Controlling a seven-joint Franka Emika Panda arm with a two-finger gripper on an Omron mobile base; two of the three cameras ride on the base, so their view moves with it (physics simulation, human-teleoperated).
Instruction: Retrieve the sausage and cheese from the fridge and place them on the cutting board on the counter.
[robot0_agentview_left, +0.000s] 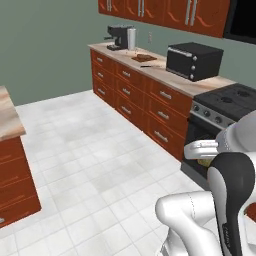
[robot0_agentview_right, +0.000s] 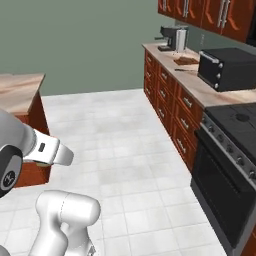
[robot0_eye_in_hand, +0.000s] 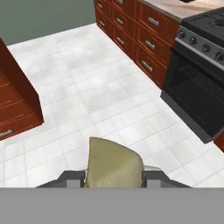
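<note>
A yellowish-tan chunk of cheese (robot0_eye_in_hand: 113, 164) sits between the two grey fingertips (robot0_eye_in_hand: 72, 177) of my gripper (robot0_eye_in_hand: 113, 178), which is shut on it above the white tile floor. In the left base view the gripper (robot0_agentview_left: 202, 156) hangs in front of the stove with a bit of cheese (robot0_agentview_left: 204, 162) showing under it. The brown cutting board (robot0_agentview_left: 143, 58) (robot0_agentview_right: 186, 60) lies far off on the marbled counter (robot0_agentview_left: 172, 79) (robot0_agentview_right: 197, 85), beside the coffee machine. The sausage and the fridge are out of view.
A black toaster oven (robot0_agentview_left: 194, 61) (robot0_agentview_right: 226, 68) stands on the counter next to the black stove (robot0_agentview_left: 227, 102) (robot0_agentview_right: 235, 145) (robot0_eye_in_hand: 199, 83). A coffee machine (robot0_agentview_left: 119, 36) is at the counter's far end. A wooden island (robot0_agentview_left: 10, 165) (robot0_agentview_right: 22, 100) stands across the open tile floor (robot0_agentview_left: 95, 150).
</note>
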